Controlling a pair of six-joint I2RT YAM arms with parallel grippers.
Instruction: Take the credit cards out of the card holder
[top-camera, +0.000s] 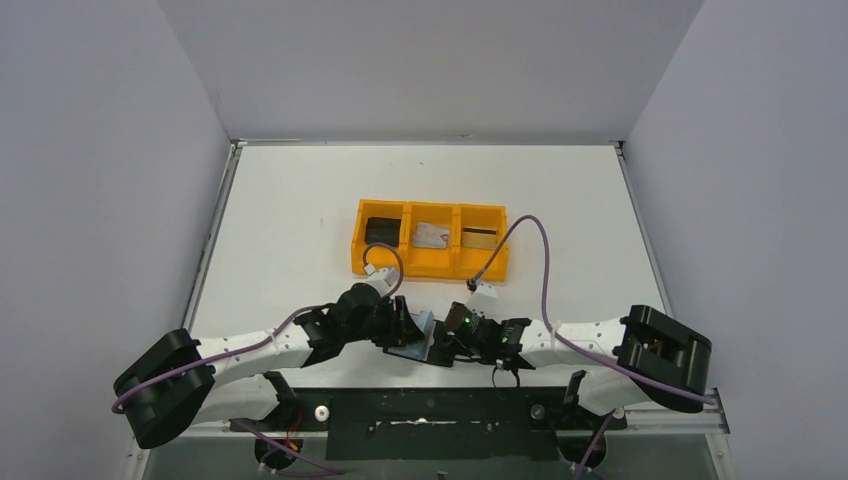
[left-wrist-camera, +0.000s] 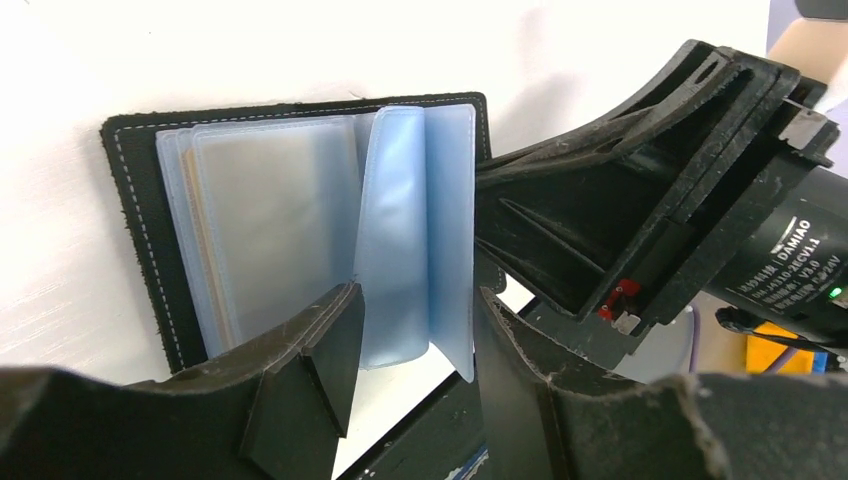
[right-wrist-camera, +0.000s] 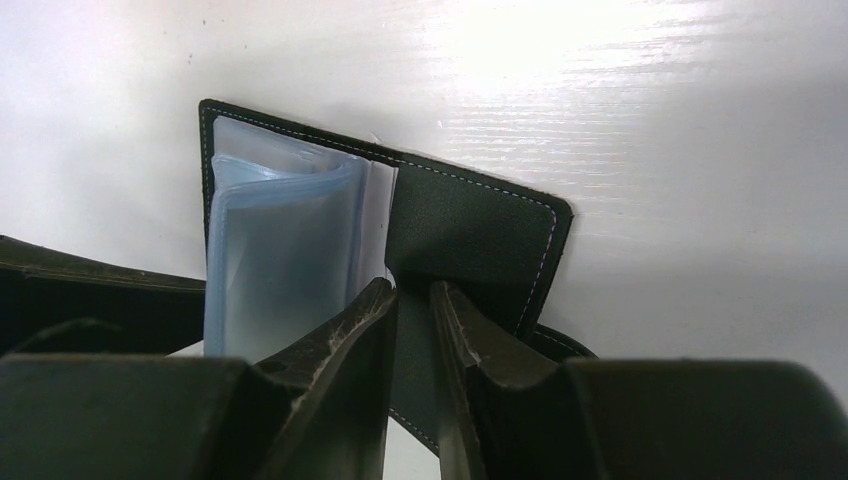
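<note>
1. The flat black bifold card holder (top-camera: 417, 338) is lying open on the white tabletop (top-camera: 300, 220), at 6 o'clock from the orange plastic three-compartment tray (top-camera: 430, 264) and just in front of the arm bases.
2. The left pincer (left-wrist-camera: 420, 300) is reaching in from 9 o'clock of the card holder, and the right pincer (right-wrist-camera: 412, 290) is reaching in from 3 o'clock, so the holder is sitting between the two.
3. In the left wrist view, the holder's clear blue plastic sleeves (left-wrist-camera: 410, 230) are standing up in a loose fan from the spine.
4. The left pincer's jaws are standing apart with that fan between them. One fingertip (left-wrist-camera: 340, 320) is lying against the fan's outer leaf, and the leaves are not being pressed flat.
5. In the right wrist view, the right pincer is over the holder's black stitched cover flap, which is showing beneath its nearly closed jaws.
6. That flap is lying on the tabletop at 3 o'clock of the sleeves.
7. The thin silvery-grey credit card (top-camera: 432, 236) is lying in the tray's middle compartment.
8. The gold credit card (top-camera: 480, 238) with a dark stripe is lying in the tray's 3 o'clock compartment.
9. A small chunky black block (top-camera: 380, 230) is sitting in the tray's 9 o'clock compartment.
</note>
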